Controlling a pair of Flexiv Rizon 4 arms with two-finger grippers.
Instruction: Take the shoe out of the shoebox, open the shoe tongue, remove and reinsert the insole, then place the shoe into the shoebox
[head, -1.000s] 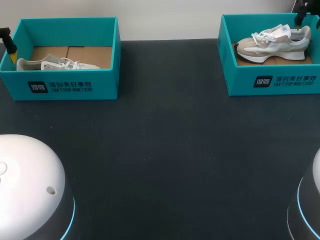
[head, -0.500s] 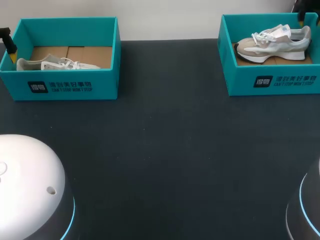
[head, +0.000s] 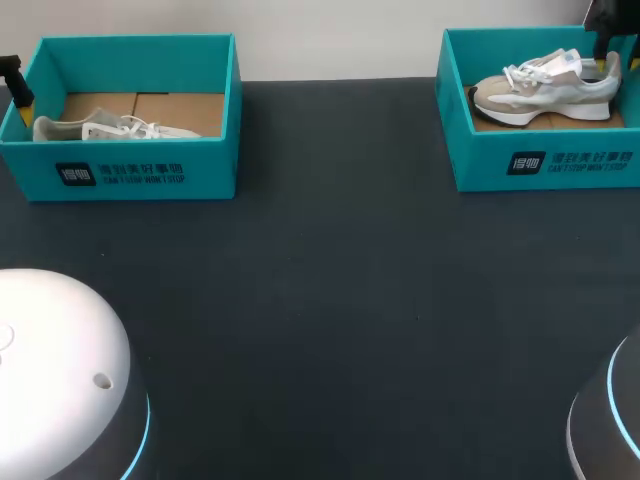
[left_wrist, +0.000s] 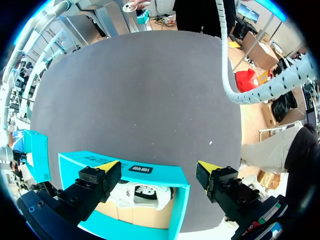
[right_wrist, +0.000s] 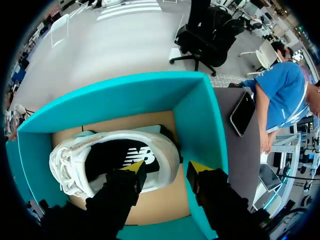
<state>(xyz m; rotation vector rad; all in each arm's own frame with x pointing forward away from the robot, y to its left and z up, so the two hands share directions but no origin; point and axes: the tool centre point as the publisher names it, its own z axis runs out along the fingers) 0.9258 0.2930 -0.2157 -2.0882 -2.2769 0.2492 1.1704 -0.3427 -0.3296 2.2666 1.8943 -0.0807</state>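
On the dark table (head: 330, 280) I count two boxes, left shoebox (head: 140, 175) and right shoebox (head: 560, 165), one shoe in each. Wrist views show fingers: right gripper (right_wrist: 166, 169) parted astride the right shoe (right_wrist: 75, 155) heel, left gripper (left_wrist: 157, 166) spread wide above the left shoe (left_wrist: 142, 192)

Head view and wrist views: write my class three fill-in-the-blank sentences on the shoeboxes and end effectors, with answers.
1. The left shoe lies in the left shoebox and the right shoe in the right shoebox, so each box holds ____ shoe.
2. The right end effector hangs over the right shoe's ____.
3. The left end effector, at the left shoebox, is ____, not shut.

Answers: one; heel; open.
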